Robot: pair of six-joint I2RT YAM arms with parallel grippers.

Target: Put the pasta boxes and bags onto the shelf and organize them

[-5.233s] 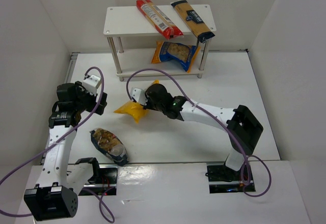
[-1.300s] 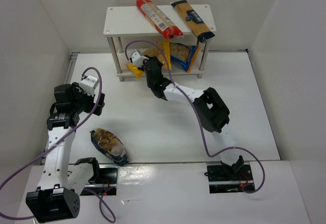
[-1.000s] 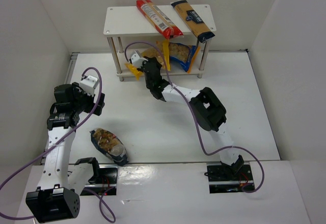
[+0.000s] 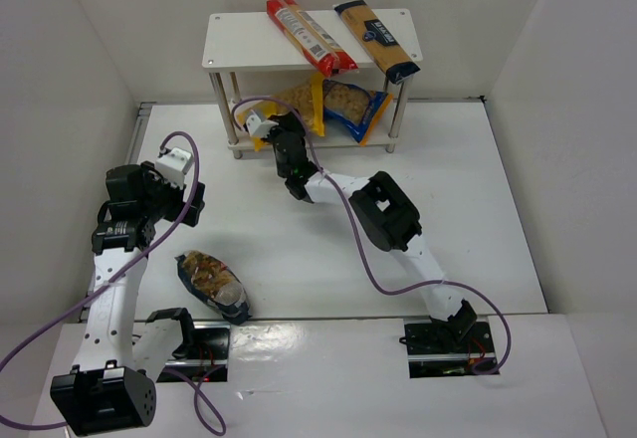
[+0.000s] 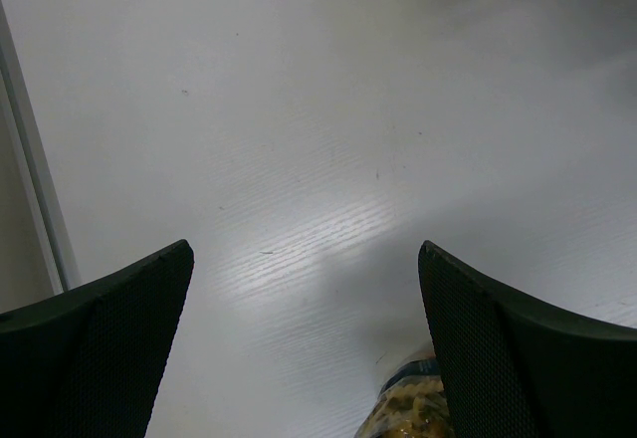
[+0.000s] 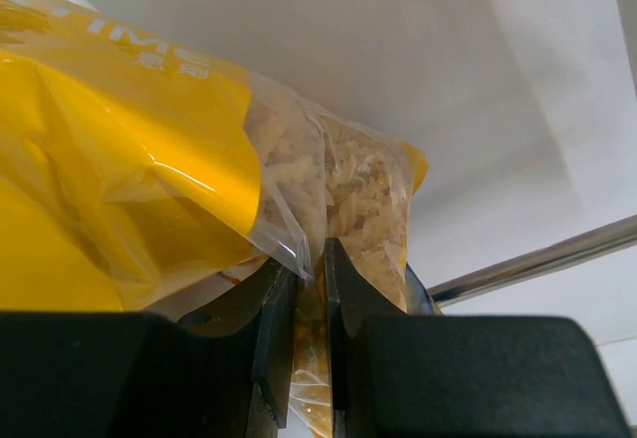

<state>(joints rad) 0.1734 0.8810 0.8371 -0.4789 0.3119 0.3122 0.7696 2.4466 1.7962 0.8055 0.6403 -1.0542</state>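
While the right arm is stretched way out over the bench (image 4: 478, 209), the right tool (image 4: 261, 123) is poked in under the top board of the shelf (image 4: 244, 42) and clenched on the yellow bag with clear window (image 4: 299, 97): in the right wrist view both fingers (image 6: 343, 294) pinch a clear plastic fold of it, pale pasta showing through. That bag is at the lower tier, left of the middle and just beside the blue-yellow bag (image 4: 356, 111), which takes the right part of the same tier. Honestly can't tell if the yellow one rests on the lower board or only hangs from the grip. Up top, the long red pack (image 4: 310, 36) and the long yellow-navy pack (image 4: 376, 40) lie side by side at an angle, the yellow-navy one sticking out past the front right corner. The left tool (image 5: 306, 251) is released, jaws spread wide over bare bench on the left, and the dark clear bag of brownish pasta (image 4: 212, 284) lies flat on the bench near it, towards the arm bases
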